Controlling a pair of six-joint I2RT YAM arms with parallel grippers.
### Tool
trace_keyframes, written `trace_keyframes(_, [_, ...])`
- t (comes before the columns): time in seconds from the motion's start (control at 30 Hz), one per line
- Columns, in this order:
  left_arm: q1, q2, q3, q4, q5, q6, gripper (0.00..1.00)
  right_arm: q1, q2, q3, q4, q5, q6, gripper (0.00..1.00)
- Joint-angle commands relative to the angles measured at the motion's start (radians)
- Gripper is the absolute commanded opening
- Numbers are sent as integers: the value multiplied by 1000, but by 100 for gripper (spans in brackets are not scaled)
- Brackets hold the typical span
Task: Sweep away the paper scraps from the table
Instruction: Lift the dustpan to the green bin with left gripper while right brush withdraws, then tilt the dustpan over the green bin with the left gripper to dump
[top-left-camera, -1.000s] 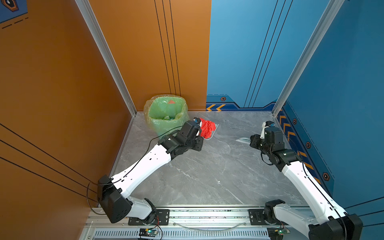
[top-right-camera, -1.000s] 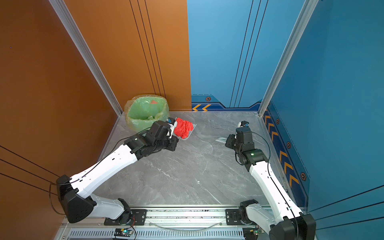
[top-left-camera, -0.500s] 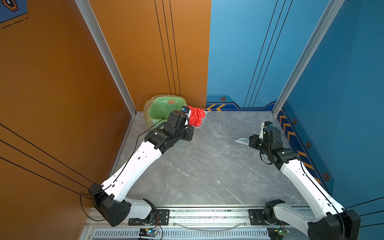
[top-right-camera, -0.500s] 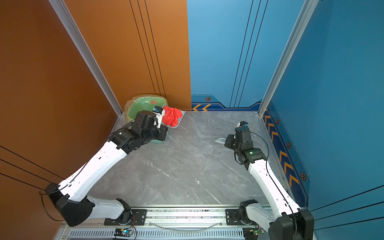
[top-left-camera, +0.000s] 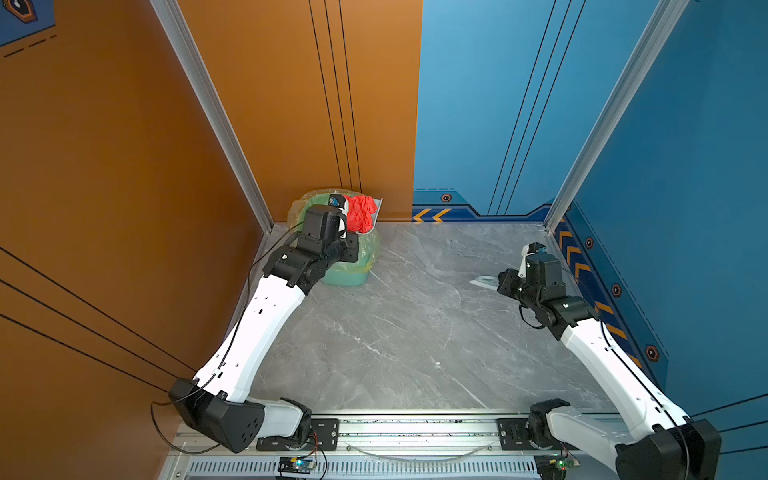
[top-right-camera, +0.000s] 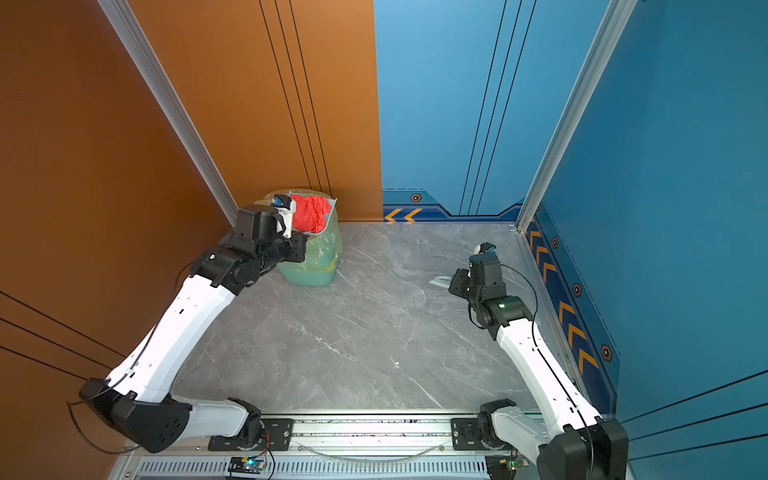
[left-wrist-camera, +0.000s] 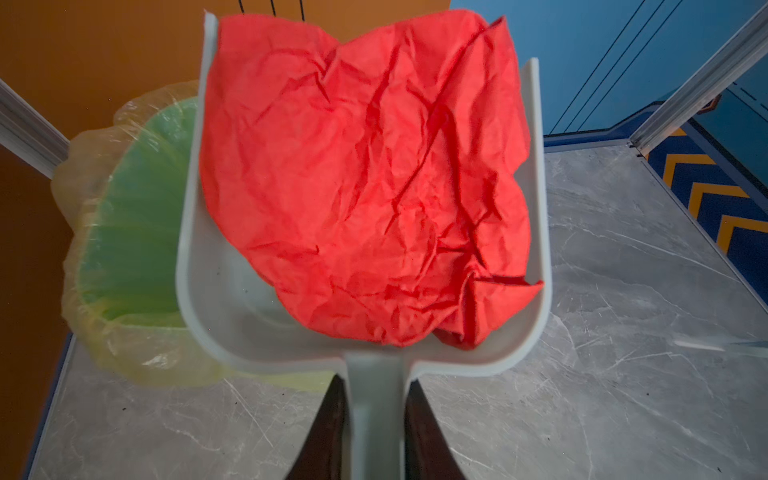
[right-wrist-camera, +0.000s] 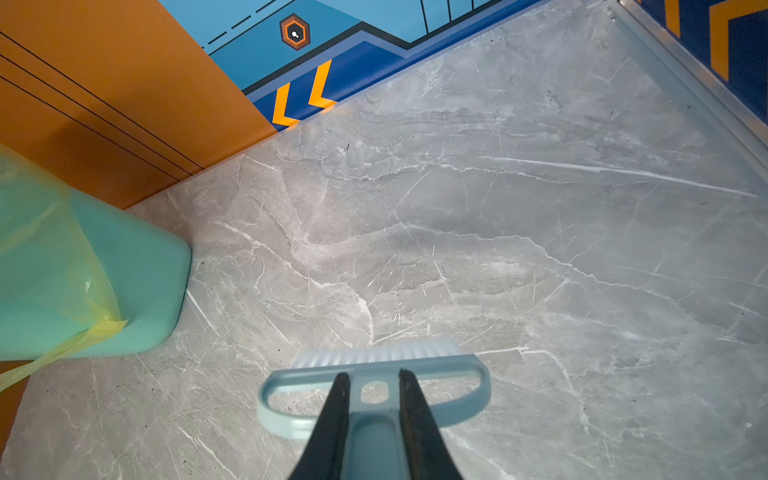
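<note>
One red crumpled paper scrap (left-wrist-camera: 365, 187) lies in the grey-blue dustpan (left-wrist-camera: 216, 299). My left gripper (left-wrist-camera: 376, 378) is shut on the dustpan's handle. In both top views the scrap (top-left-camera: 360, 214) (top-right-camera: 309, 214) and pan are raised over the green bag-lined bin (top-left-camera: 353, 266) at the back left corner. The pan's left side overlaps the bin's mouth (left-wrist-camera: 133, 208). My right gripper (right-wrist-camera: 371, 374) is shut on the handle of the grey-blue brush (right-wrist-camera: 374, 361), held well above the table (top-left-camera: 415, 332) at the right side. No other scraps show on the table.
The orange wall stands right behind the bin, and the blue wall with an aluminium rail (top-left-camera: 552, 224) runs along the right. The brush (top-left-camera: 484, 282) sits close to that right edge. The bin's side (right-wrist-camera: 83, 270) shows in the right wrist view.
My left arm has carried the dustpan with the red scrap up and to the back left, from beside the bin to over its mouth. The right arm has barely moved.
</note>
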Motion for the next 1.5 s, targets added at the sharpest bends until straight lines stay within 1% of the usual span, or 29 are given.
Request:
trace_keyframes(0.0, [32,5,32,-12,31,19,0,9,0,-9,17,-4,18,0])
trace_keyframes(0.23, [105,22,44,-14,32,31,0,14,-9,-13,15,2,17,0])
trace_keyframes(0.43, [144,41,52,-15,4,64,0,14,-11,-14,17,1,18,0])
trace_keyframes(0.67, [165,64,57,-17,-62,110,0,15,-12,-20,20,2,16,0])
trace_keyframes(0.87, [181,97,81,-16,-122,187,0,15,-18,-28,21,5,15,0])
trace_keyframes(1.03, [194,122,107,-15,-124,235,0,15,-26,-36,22,14,11,0])
trace_keyframes(1.47, [198,176,169,-14,-177,382,0,7,-36,-51,32,7,3,0])
